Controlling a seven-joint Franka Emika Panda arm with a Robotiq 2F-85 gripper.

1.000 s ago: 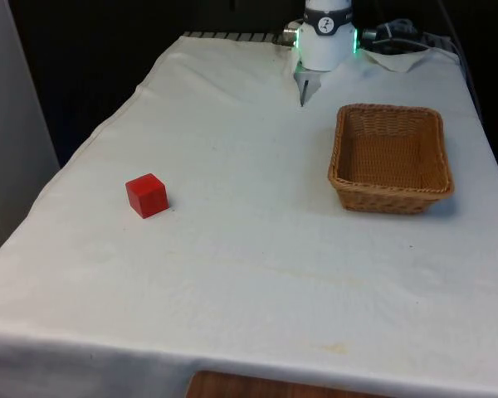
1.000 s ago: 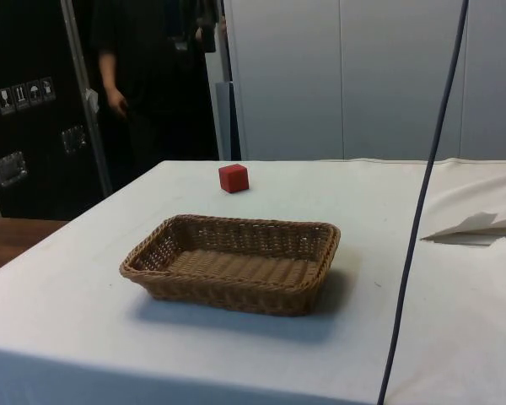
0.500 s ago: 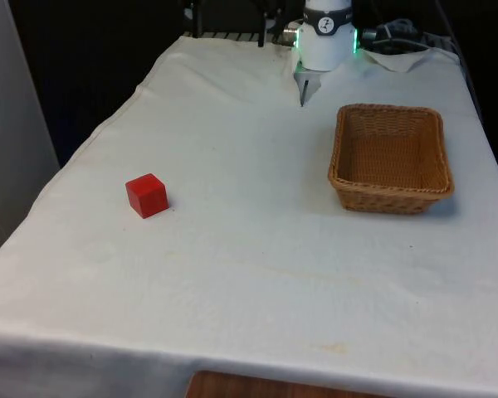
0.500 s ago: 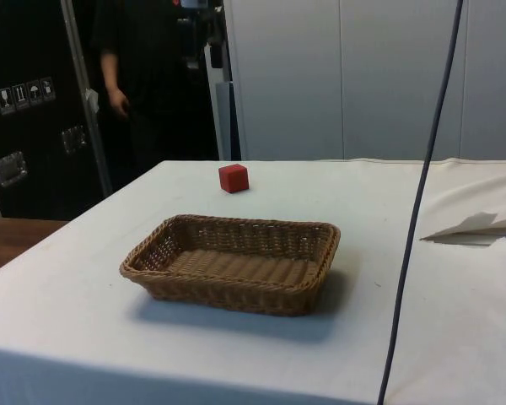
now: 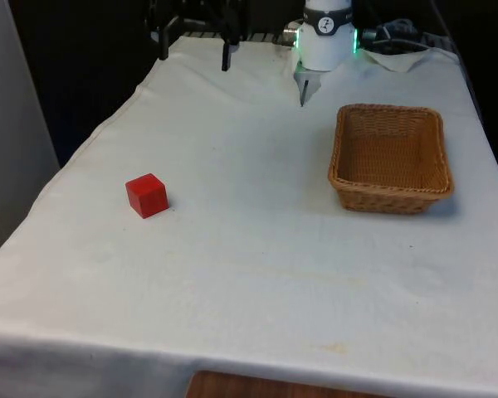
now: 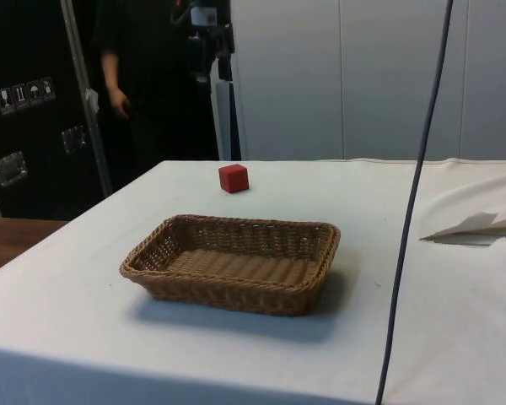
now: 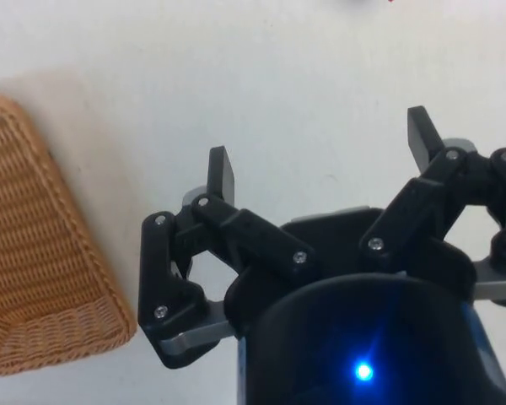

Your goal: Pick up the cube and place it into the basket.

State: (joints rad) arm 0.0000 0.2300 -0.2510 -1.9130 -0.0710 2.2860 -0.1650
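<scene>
Surface: white cloth, carrying basket and cube.
Person: stands beyond the basket in the side view.
Basket: wicker, nothing inside.
Claw: wide apart, gripping nothing, high above cloth beside basket.
Cube: red, well apart from basket, nothing between.

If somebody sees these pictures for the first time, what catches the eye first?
The red cube stands alone on the white cloth at the front view's left. The empty wicker basket sits apart at its right. The open gripper hangs high over the far edge.
</scene>
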